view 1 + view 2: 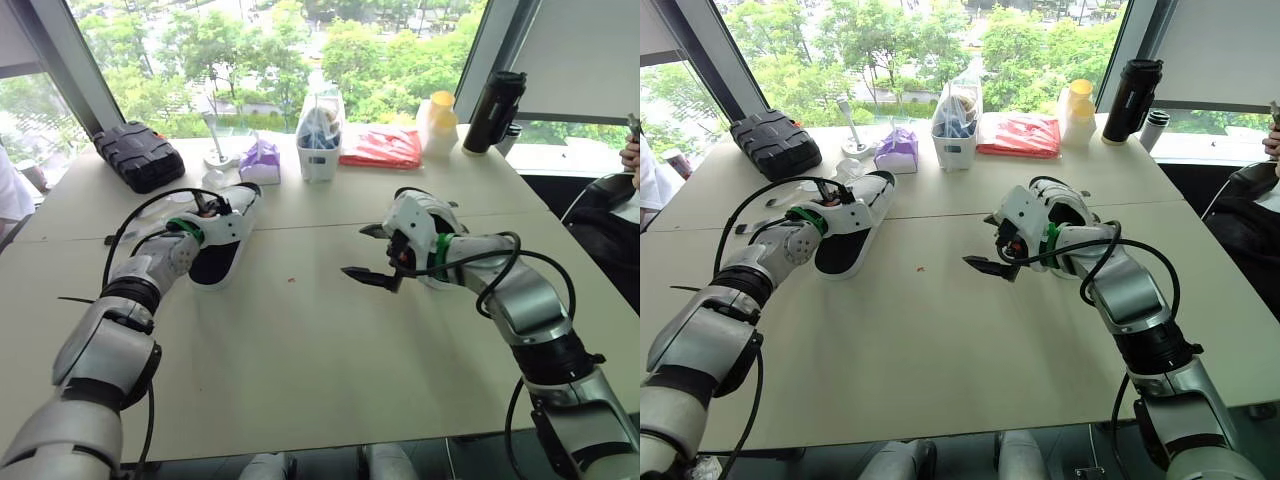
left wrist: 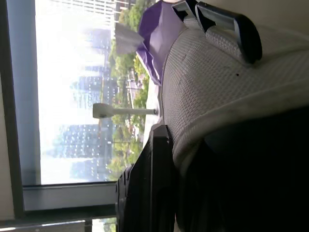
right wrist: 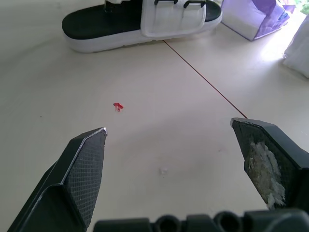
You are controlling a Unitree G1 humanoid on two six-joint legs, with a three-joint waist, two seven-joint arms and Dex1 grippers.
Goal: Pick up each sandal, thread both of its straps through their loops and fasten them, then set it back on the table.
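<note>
Right wrist view: the right gripper (image 3: 169,128) is spread wide, with nothing in it, above the pale table top (image 3: 159,96). Across from it lies the white-strapped sandal with a black footbed (image 3: 145,21), side-on to it. From the head views, its long way runs from the robot toward the window, strap end far. The left gripper (image 1: 205,212) is at its straps, so that arm is nearer. It grips a strap. The other white sandal (image 1: 418,212) sits just behind the right wrist.

My table (image 1: 300,350).
On it, left sandal (image 1: 228,240) mid-left, right sandal (image 1: 418,213) mid-right; case (image 1: 138,155) upper left, flask (image 1: 493,112) upper right.
</note>
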